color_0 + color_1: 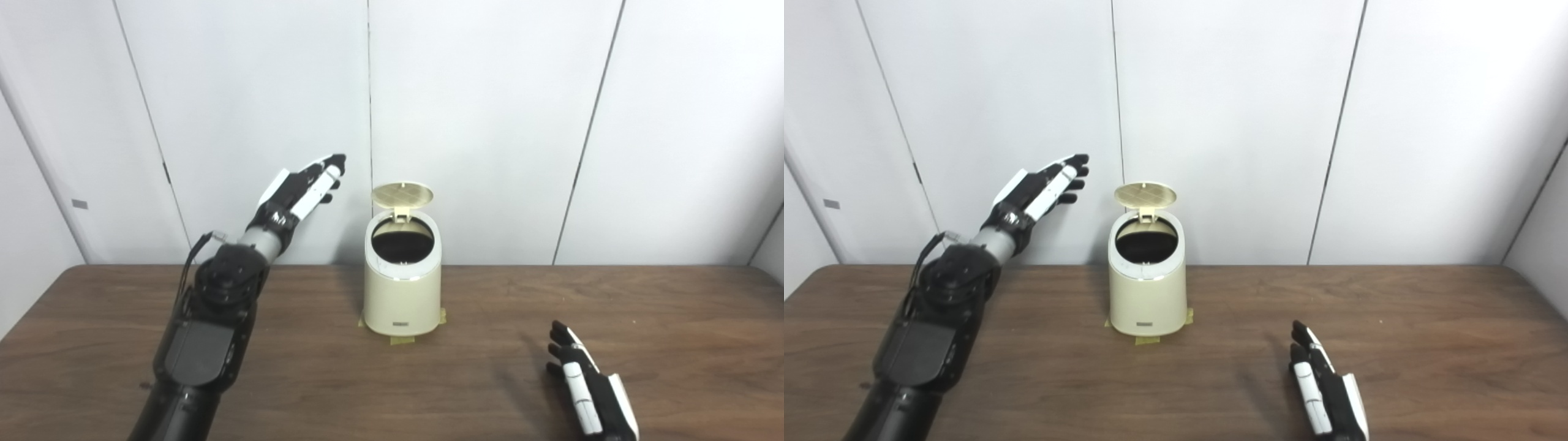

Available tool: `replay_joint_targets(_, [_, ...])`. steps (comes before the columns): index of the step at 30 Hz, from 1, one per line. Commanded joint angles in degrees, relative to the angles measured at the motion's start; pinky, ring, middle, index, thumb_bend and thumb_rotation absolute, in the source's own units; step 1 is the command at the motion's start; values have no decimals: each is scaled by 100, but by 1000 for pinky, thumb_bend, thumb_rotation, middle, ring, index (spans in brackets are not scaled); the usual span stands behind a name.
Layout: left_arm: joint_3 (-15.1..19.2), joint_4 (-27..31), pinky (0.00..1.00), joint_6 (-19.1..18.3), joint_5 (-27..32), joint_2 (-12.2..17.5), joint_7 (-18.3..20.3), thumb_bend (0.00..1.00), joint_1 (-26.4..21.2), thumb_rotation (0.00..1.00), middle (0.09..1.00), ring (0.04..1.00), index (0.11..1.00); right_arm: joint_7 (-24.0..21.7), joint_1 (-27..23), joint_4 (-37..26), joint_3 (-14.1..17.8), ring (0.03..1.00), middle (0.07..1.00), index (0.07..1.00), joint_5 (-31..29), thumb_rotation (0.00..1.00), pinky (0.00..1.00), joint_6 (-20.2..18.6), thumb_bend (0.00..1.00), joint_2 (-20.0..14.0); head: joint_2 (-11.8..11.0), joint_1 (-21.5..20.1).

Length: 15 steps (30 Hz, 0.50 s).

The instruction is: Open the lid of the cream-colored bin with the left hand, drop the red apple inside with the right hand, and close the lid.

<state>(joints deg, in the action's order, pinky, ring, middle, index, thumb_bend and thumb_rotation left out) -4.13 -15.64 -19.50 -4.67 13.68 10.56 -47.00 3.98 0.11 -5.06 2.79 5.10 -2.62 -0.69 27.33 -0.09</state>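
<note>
Table (643, 306): dark wood grain, broad, against pale wall panels.

Left hand (303, 184) was raised beside and to the left of the bin's top, well apart from it, fingers extended and spread, holding nothing.

Right hand (588, 383) lay low over the near right of the table, fingers straight and apart, empty.

Cream-colored bin (401, 297) stood at table centre, taped down by yellowish tabs at its base. Lid (402, 195) stood upright on its rear hinge; the mouth was open and dark inside.

Red apple: not visible in either view. Whether it lay within the bin could not be told.

Judged step: closing the lid with the left hand. Done well, the hand would come over from the side, press the lid's upper edge forward and down along the hinge arc, lightly, so as not to shove the taped bin.

Writing: a small dark label low on the bin's front, too small to read.
</note>
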Motion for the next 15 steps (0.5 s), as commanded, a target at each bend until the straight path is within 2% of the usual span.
replay_joint_targets(1, [-61,-17,887,134,-80,55,52,463,-555,903,907,891,908,2,-151,-56,36,926,936,927,-157,975,874,252,500,40,2,-7])
replay_joint_targets(5, [-225,-175,885,148,-166,34,150,454,-753,924,903,897,909,15,-145,-43,40,929,938,926,-253,976,874,246,496,95,3,-26])
replay_joint_targets(8, [-455,-271,881,281,-314,85,293,442,-864,985,905,900,919,29,-100,-96,46,926,935,923,-318,963,874,178,491,145,15,-40])
replay_joint_targets(11, [-738,-366,873,550,-582,159,397,426,-951,989,892,893,908,59,-48,-123,16,927,935,923,-226,974,881,150,505,152,38,-52])
replay_joint_targets(15, [-1039,-460,888,759,-900,182,501,450,-1048,959,867,879,872,121,32,-112,-54,906,926,920,47,999,822,177,517,109,65,-39])
